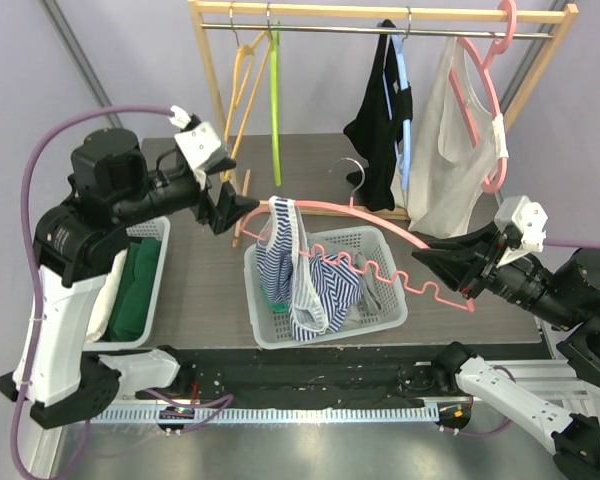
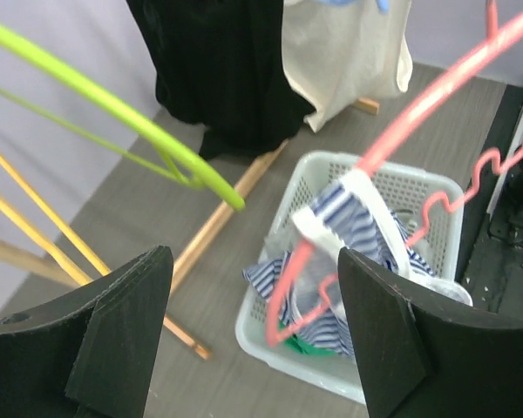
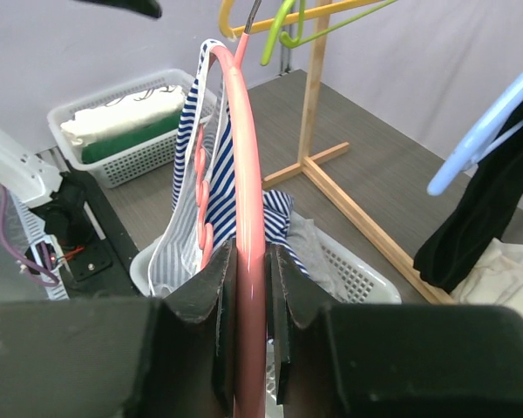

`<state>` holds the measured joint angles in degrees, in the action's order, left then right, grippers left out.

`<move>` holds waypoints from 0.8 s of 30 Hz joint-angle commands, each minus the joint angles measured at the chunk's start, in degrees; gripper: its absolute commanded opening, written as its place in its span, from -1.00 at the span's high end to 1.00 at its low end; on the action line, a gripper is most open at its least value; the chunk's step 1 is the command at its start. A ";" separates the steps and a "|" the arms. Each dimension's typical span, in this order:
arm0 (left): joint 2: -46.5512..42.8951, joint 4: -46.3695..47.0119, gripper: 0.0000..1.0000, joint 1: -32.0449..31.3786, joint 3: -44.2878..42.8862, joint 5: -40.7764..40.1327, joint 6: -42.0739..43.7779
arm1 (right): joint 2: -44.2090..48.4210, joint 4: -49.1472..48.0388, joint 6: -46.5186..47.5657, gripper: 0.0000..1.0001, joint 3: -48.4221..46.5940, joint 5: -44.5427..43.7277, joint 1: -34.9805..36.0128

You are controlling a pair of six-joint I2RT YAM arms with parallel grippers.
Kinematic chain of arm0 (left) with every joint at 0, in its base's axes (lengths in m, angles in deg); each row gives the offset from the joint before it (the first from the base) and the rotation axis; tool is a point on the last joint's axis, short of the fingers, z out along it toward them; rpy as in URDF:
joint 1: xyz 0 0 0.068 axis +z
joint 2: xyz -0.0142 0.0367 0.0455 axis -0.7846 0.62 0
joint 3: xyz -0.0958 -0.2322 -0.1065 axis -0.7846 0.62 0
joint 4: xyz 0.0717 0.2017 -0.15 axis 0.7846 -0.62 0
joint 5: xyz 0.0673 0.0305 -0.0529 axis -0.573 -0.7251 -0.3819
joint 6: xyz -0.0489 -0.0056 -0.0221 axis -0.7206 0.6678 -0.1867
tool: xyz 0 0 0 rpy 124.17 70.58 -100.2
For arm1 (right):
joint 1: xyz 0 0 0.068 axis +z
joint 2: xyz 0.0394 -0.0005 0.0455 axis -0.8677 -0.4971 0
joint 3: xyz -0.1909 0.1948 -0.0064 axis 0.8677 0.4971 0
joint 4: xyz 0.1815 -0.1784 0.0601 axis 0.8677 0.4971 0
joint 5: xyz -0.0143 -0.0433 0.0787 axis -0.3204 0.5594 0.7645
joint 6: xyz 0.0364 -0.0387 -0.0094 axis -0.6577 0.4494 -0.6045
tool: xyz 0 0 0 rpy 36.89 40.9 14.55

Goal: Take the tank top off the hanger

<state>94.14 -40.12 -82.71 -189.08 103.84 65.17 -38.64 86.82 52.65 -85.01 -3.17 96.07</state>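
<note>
Left gripper [image 1: 230, 208], wide open and empty, sits beside the blue-and-white striped tank top [image 1: 280, 250] draped over the left end of the pink plastic hanger [image 1: 365, 215], above the white mesh basket [image 1: 325, 335]; best to pinch the strap and pull outward while the right gripper [image 1: 438, 258], clamped on the hanger, steadies it
</note>
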 commanded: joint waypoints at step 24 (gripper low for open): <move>-0.91 10.56 -0.35 -7.12 14.13 -2.38 -13.25 | 0.96 -6.09 0.68 0.98 -1.36 -2.91 0.07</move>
<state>93.16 -32.58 -89.16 -173.48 100.43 52.86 -38.40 86.84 53.94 -85.01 -4.81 96.07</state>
